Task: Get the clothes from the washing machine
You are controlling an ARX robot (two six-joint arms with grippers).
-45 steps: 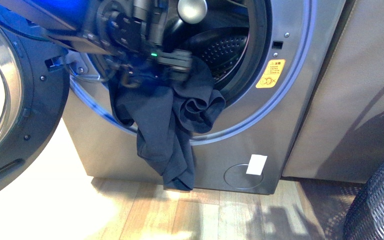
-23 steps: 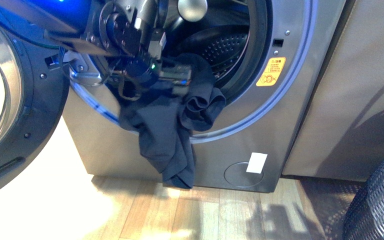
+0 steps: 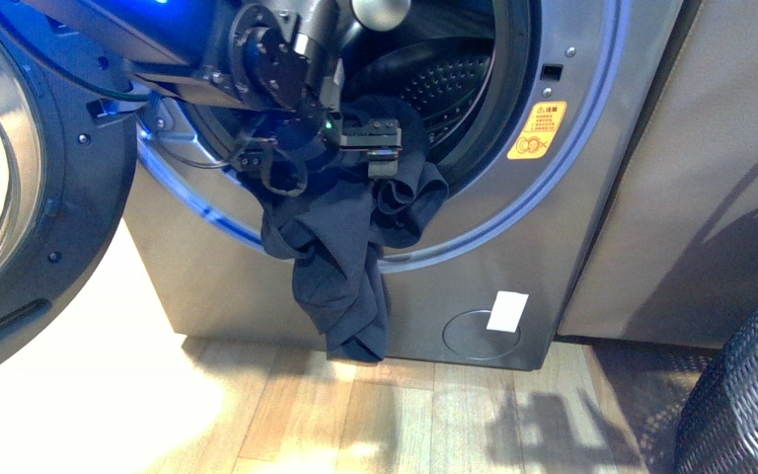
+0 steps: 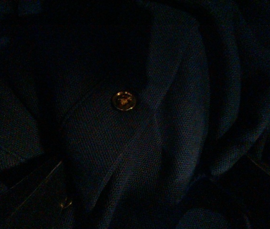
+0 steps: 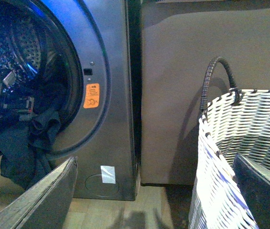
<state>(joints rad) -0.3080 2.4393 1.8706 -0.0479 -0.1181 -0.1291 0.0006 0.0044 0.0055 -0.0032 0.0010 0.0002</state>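
In the front view, the grey metallic front-loading washing machine (image 3: 592,197) stood with its round dark-rimmed door (image 3: 30,197) swung open to the left, and the perforated steel drum (image 3: 444,89) showed behind the opening. The dark navy, limp fabric garment (image 3: 341,267) lay over the lower lip of the opening; its upper part was bunched at the mouth of the drum and its long end hung down the front panel, stopping just above the pale wooden floor (image 3: 405,415). The left gripper (image 3: 377,148) was at the top of that bunch with its jaws spread wide open over the garment. An orange sticker (image 3: 536,130) sat on the front to the right of the opening, and a small white tag (image 3: 507,310) lay lower down. The edge of a dark woven basket (image 3: 750,395) showed at the lower right. The left wrist view was dim: navy knit fabric filled it, with one small round button (image 4: 124,100) on a folded edge. In the right wrist view, the right gripper (image 5: 155,160) had its two grey fingers (image 5: 39,195) spread wide apart with nothing between them. Beyond them were the washing machine (image 5: 116,71), the garment (image 5: 25,148) spilling from its opening, and a grey-and-white woven basket (image 5: 240,124) with a dark looped handle (image 5: 218,71), well apart from the garment.
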